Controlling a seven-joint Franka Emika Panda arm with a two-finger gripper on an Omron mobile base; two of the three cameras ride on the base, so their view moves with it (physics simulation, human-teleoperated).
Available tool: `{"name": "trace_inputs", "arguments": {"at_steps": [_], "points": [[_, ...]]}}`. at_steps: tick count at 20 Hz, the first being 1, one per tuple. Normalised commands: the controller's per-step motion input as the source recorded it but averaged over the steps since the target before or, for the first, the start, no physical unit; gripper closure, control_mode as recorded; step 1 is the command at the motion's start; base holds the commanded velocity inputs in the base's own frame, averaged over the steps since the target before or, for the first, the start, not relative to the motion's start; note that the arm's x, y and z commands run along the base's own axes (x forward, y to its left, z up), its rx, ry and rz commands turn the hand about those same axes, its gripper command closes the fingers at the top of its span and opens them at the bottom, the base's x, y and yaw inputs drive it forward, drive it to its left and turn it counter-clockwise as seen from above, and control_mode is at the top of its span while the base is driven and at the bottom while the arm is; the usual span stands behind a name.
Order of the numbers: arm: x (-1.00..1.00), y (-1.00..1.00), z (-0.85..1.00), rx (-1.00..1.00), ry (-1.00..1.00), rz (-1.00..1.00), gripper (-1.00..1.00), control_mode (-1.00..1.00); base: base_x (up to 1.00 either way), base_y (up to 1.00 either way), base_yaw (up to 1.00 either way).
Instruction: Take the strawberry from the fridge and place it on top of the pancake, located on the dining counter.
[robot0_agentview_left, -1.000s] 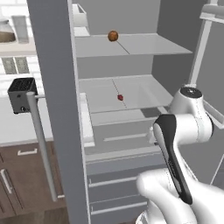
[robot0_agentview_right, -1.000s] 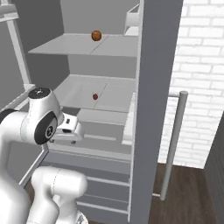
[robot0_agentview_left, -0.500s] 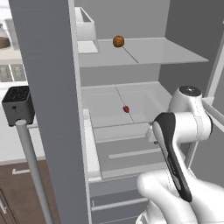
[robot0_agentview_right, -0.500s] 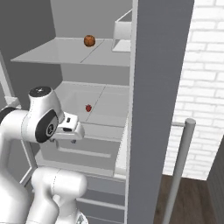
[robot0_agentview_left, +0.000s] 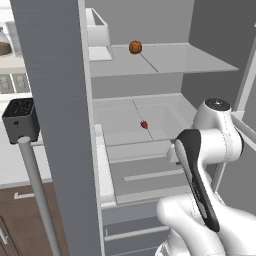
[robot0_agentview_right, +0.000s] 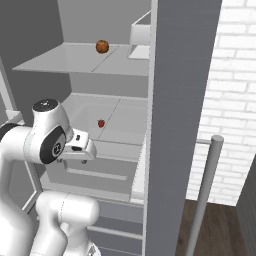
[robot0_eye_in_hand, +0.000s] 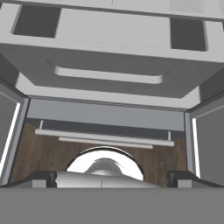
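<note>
The fridge (robot0_agentview_left: 170, 114) stands open right in front of me. A tiny dark-red strawberry (robot0_agentview_left: 144, 124) lies on its middle pale grey shelf, also seen from the right (robot0_agentview_right: 101, 123). My gripper (robot0_eye_in_hand: 112, 178) is open, its two dark fingertips (robot0_eye_in_hand: 43, 177) wide apart with nothing between them. It points down at the fridge's lower drawers (robot0_eye_in_hand: 109, 48), in front of and below the strawberry's shelf. The white hand (robot0_agentview_right: 80, 148) hangs beside the folded arm, well short of the fruit. The pancake and the dining counter are out of view.
An orange-brown ball (robot0_agentview_left: 135, 47) sits on the upper shelf, and a white bin is on the inside of the open door. The open door's thick grey edge (robot0_agentview_left: 55, 100) and its silver handle (robot0_agentview_left: 35, 185) stand close on the left. A black toaster (robot0_agentview_left: 20, 120) sits on the counter beyond. Wood floor (robot0_eye_in_hand: 39, 151) lies below.
The whole picture has shifted and the fridge interior has grown larger: the base has driven closer. The arm keeps its folded pose and the gripper stays open.
</note>
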Motion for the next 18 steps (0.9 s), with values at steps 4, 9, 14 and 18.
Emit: {"name": "trace_inputs", "arguments": {"at_steps": [4, 9, 14, 18], "points": [[0.05, 0.06, 0.03, 0.00, -0.21, 0.04, -1.00, -1.00, 0.00, 0.00, 0.00], [0.54, 0.10, 0.01, 0.02, -0.29, 0.05, -1.00, -1.00, 0.00, 0.00, 0.00], [0.98, 0.10, 0.02, 0.02, 0.01, 0.00, -1.00, -1.00, 0.00, 0.00, 0.00], [1.00, 0.34, 0.02, 0.00, 0.03, -0.02, -1.00, -1.00, 0.00, 0.00, 0.00]]}}
